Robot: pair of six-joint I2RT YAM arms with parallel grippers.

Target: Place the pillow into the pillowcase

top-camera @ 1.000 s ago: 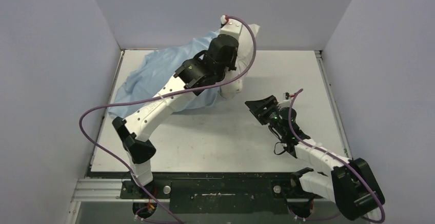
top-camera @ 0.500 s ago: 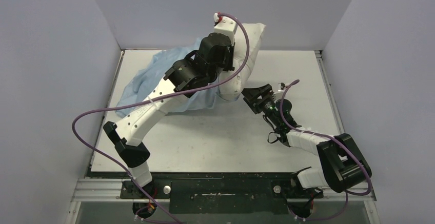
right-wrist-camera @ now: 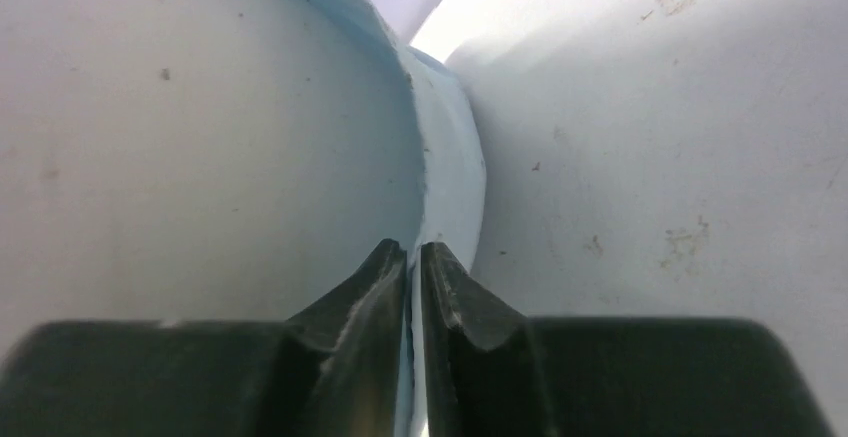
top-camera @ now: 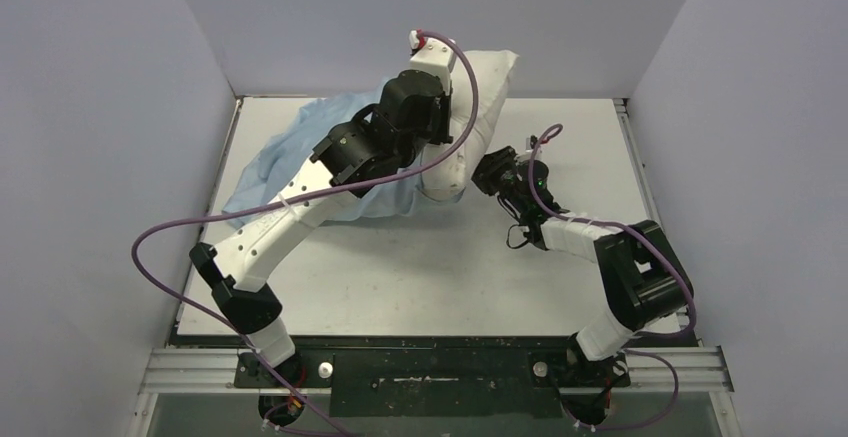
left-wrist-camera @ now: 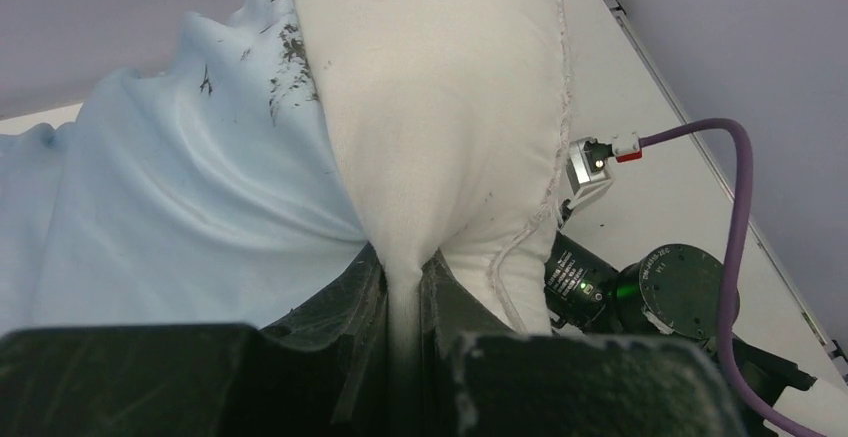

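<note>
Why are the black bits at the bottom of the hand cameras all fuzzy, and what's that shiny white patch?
Left wrist view: the left gripper sits too near the lens, so it blurs; the pillow looks sharp. Right wrist view: the right gripper blurs likewise; the white wedge at the top is washed-out brightness above the pillowcase. Top external view: even light, soft shadows.

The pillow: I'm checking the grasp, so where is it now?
In the top view, the pillow stands raised at the far middle of the table, pinched by the left claw, with the pillowcase on its left.
</note>
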